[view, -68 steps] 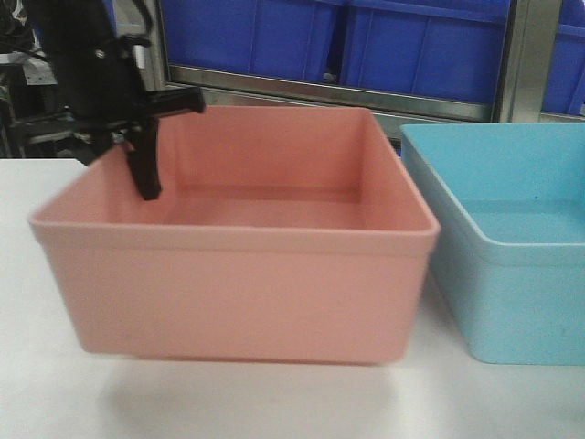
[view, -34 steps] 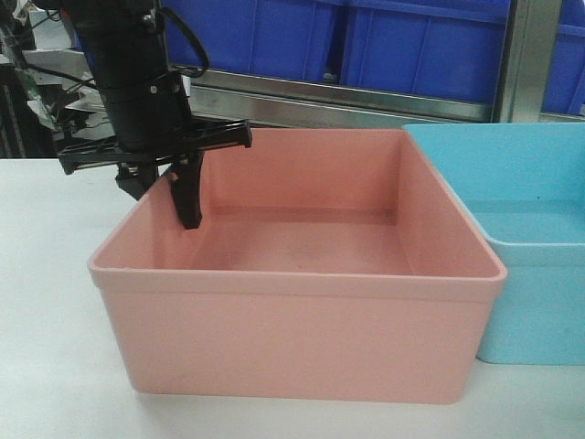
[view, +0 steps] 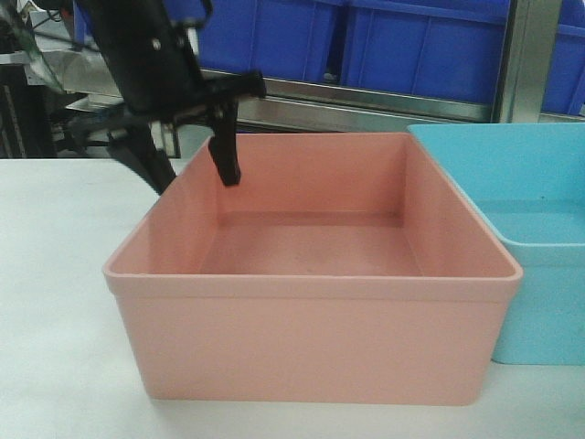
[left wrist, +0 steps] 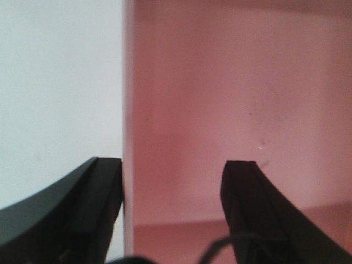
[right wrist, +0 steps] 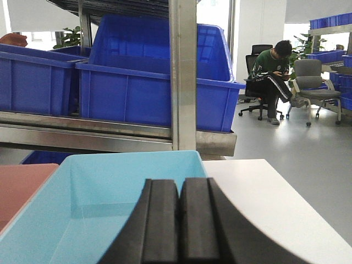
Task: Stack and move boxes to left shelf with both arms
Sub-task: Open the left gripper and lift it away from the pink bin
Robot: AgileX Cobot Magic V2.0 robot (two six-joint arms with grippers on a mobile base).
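The salmon pink box (view: 311,338) rests on the white table, its right side touching or nearly touching the sky blue box (view: 539,229). My left gripper (view: 194,178) hangs open over the pink box's left wall, one finger inside and the other outside. In the left wrist view the pink wall's rim (left wrist: 127,110) runs between the fingers of the left gripper (left wrist: 173,165), close to the outer one. My right gripper (right wrist: 180,184) is shut and empty over the near part of the blue box (right wrist: 82,209). The left shelf is out of view.
Behind the table a steel rack bar (view: 366,99) carries glossy dark blue bins (view: 411,41), with an upright post (view: 535,55) at the right. A person (right wrist: 272,71) sits on an office chair far off. White tabletop (right wrist: 269,198) extends right of the blue box.
The pink box, raised a second ago, has shifted right and sits beside the blue box. The left gripper has opened and risen off the pink wall.
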